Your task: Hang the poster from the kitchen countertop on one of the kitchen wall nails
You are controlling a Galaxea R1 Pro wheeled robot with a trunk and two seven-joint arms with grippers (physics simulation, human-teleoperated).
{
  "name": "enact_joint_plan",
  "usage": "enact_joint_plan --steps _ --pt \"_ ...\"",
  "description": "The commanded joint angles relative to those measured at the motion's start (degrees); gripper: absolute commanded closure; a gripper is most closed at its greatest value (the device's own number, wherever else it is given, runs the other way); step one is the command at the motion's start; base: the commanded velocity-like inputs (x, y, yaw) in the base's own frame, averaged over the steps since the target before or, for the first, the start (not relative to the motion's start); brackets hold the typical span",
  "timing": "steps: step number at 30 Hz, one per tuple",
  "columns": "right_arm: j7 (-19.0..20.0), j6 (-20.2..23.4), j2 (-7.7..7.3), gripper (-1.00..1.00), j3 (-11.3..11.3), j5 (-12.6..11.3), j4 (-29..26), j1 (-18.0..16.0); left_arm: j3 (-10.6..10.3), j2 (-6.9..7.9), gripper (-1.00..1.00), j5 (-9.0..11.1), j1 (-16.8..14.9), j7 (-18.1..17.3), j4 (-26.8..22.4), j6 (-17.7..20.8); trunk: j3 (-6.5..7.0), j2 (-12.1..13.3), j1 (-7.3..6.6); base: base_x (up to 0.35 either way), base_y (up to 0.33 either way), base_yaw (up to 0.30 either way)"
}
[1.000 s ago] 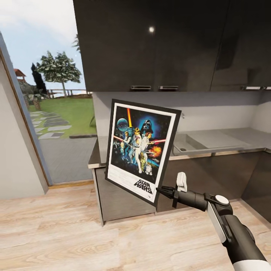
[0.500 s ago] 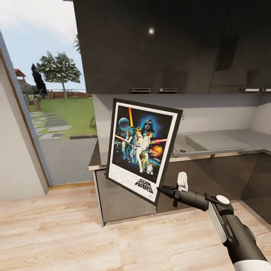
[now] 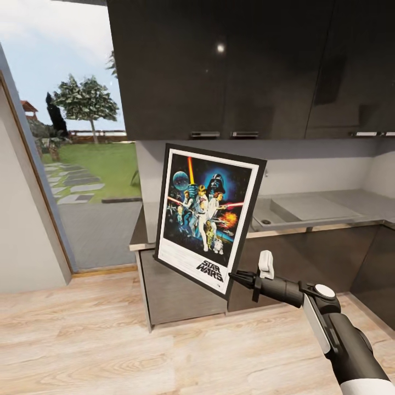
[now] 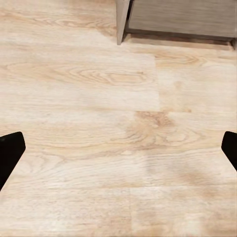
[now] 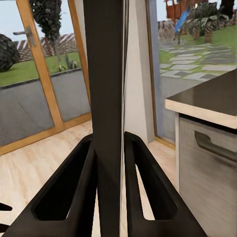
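Note:
The Star Wars poster (image 3: 207, 216) hangs in the air, upright and slightly tilted, in front of the end of the kitchen countertop (image 3: 329, 211). My right gripper (image 3: 233, 276) is shut on its lower right corner. In the right wrist view the poster's black frame (image 5: 104, 74) stands edge-on, pinched by the right gripper (image 5: 109, 148). A tiny dark dot (image 3: 267, 172) marks the light-grey wall beside the poster's upper right corner; I cannot tell whether it is a nail. My left gripper (image 4: 118, 148) is open over the wooden floor.
Dark glossy upper cabinets (image 3: 219, 66) hang above the counter, which has a recessed sink (image 3: 299, 208). A large glass door (image 3: 71, 164) with a garden behind it is at the left. Grey base cabinets (image 3: 175, 291) stand under the slab. Pale wood floor (image 3: 82, 340) stretches before me.
The poster and right gripper have edged slightly right and up. The background has slid down a little, so the camera has moved slightly.

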Motion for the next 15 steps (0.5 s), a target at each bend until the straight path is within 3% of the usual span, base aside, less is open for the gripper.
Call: enact_joint_plan --steps 1,15 --pt "0.3 0.8 -0.01 1.0 0.0 -0.4 0.0 0.0 0.1 -0.02 -1.0 -0.1 0.0 -0.3 0.0 -0.1 0.12 0.4 -0.22 0.0 0.0 0.0" --pt "0.3 0.8 -0.01 1.0 0.1 -0.5 0.0 0.0 0.1 -0.02 -1.0 -0.1 0.0 -0.3 -0.1 -0.1 2.63 6.0 -3.29 0.0 0.0 0.0"
